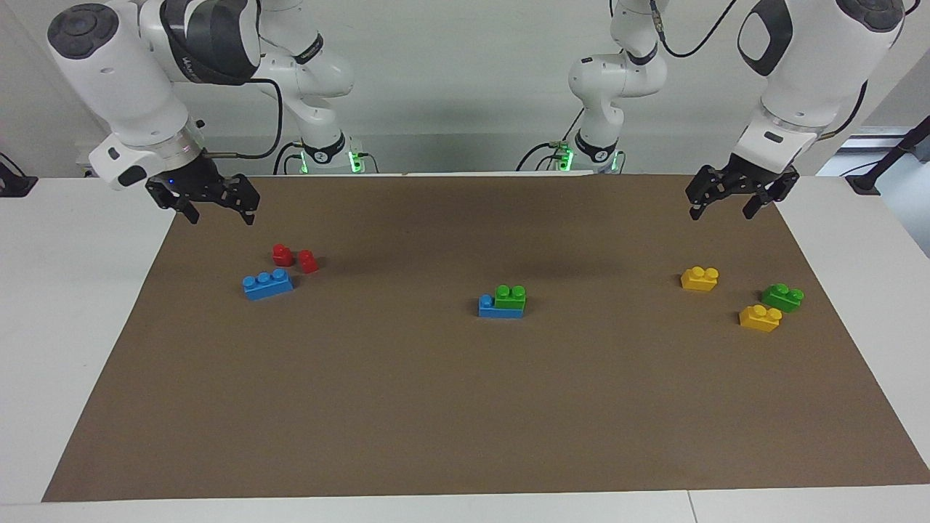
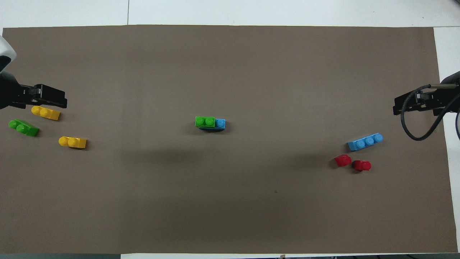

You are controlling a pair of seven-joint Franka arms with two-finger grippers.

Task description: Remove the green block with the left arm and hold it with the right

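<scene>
A green block with two studs sits on top of a blue brick in the middle of the brown mat. A second green block lies loose at the left arm's end, beside two yellow bricks. My left gripper hangs open and empty above the mat's corner at that end, over the spot beside one yellow brick. My right gripper hangs open and empty above the mat's other corner by the robots.
A loose blue three-stud brick and two red pieces lie at the right arm's end. Another yellow brick lies by the loose green block. The brown mat covers most of the white table.
</scene>
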